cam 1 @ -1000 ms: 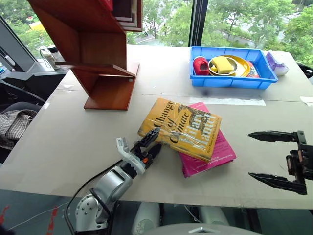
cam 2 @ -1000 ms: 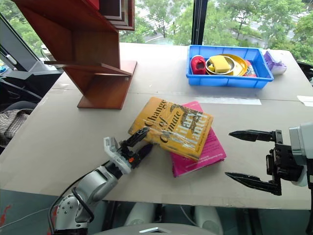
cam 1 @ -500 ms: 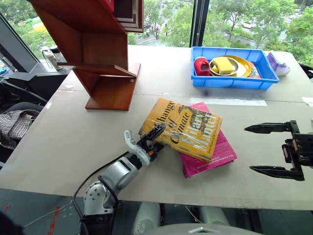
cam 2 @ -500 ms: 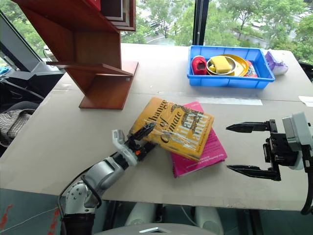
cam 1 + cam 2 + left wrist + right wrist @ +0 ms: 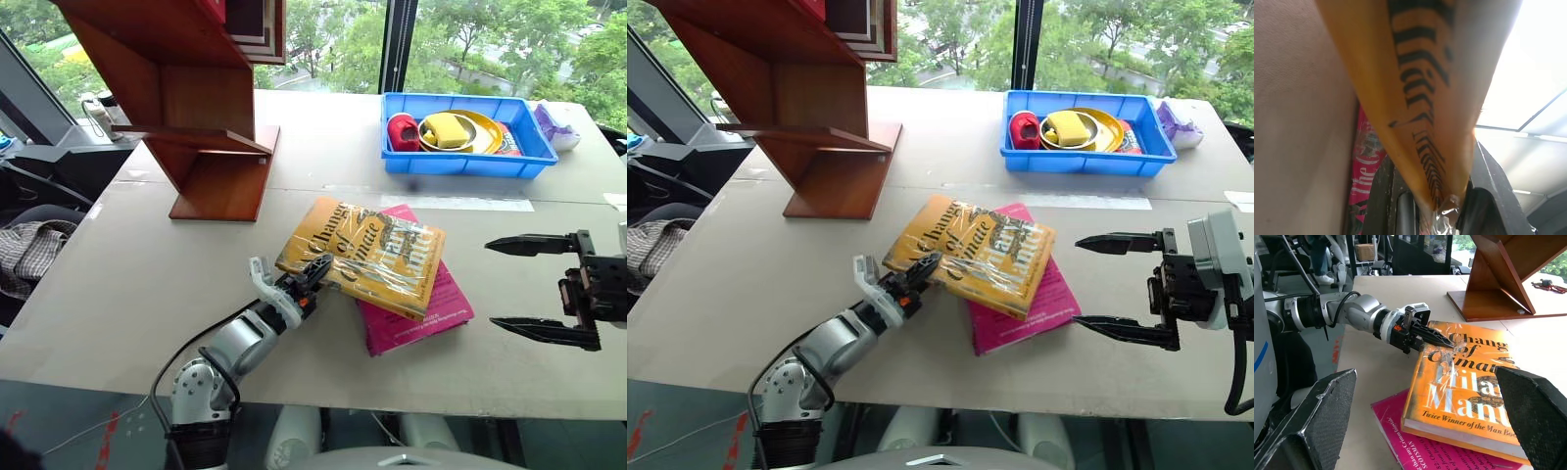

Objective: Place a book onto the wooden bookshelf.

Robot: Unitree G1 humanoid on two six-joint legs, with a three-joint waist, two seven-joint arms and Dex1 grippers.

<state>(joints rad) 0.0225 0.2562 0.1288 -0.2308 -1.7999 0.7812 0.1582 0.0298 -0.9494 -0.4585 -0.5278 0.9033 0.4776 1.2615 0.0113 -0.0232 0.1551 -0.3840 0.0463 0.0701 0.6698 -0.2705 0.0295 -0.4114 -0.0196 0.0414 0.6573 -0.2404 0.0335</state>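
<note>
The left gripper (image 5: 315, 273) is clamped on the near left corner of the yellow book (image 5: 364, 253), its two black fingers pinching the cover's edge; in the left wrist view the yellow cover (image 5: 1415, 98) runs up from between the fingers with its black lettering close against the lens. The book lies face up on a pink book (image 5: 421, 311), covering most of it, so that the pink one sticks out along the near and right sides; both rest on the pale table (image 5: 137, 264). The right gripper (image 5: 541, 291) hangs above the table to the right of the two books, apart from them, its fingers spread wide with nothing between; in the right wrist view those fingers (image 5: 1312, 416) frame the yellow book and the left gripper at its corner. The wooden bookshelf (image 5: 201, 108) stands at the far left of the table, well apart from the books; a blue tray (image 5: 460, 162) with a yellow sponge (image 5: 446, 128) and a red item (image 5: 402, 132) sits at the far right.
</note>
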